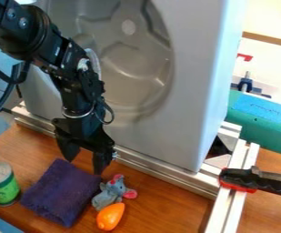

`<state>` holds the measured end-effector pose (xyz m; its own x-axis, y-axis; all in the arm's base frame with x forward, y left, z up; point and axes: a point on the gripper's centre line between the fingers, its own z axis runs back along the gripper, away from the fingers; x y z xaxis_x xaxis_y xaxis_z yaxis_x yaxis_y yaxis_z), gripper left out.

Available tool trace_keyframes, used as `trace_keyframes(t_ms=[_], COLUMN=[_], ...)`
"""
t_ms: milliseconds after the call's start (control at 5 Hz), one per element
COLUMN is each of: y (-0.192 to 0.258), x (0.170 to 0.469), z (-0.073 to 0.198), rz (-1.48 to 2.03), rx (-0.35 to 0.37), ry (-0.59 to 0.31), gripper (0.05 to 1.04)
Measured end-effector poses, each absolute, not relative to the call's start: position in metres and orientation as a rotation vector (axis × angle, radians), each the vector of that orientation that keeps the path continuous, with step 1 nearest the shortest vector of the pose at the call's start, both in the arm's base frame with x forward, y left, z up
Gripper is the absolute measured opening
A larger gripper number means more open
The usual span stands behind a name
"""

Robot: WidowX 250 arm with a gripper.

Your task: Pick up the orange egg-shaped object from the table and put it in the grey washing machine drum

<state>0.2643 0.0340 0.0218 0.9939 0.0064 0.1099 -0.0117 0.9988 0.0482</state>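
- The camera view looks from above and in front of the grey panel (191,68), down at a slant onto the wooden table (167,207) at the panel's foot.
- It faces the panel's recessed front obliquely, so the narrow side on the view's right also shows and the base line slopes down toward that side.
- It is near enough that the panel runs out past the top edge, while the tabletop before the panel takes up the lower part.
- Past the panel's right side, it reaches to a green object (265,132).
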Motion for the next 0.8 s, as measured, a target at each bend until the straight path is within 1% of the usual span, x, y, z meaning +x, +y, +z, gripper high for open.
trace_keyframes(t_ms=[200,400,600,800], y=[0.033,0.006,-0.003,-0.014], x=[0.259,0.242,0.231,0.222], z=[0.016,0.009,0.010,0.004], rz=[0.011,-0.021,-0.011,-0.040], rx=[0.045,0.015,0.028,0.044], ry=[-0.087,-0.073,-0.066,-0.054], gripper=[1.008,1.008,1.008,1.008])
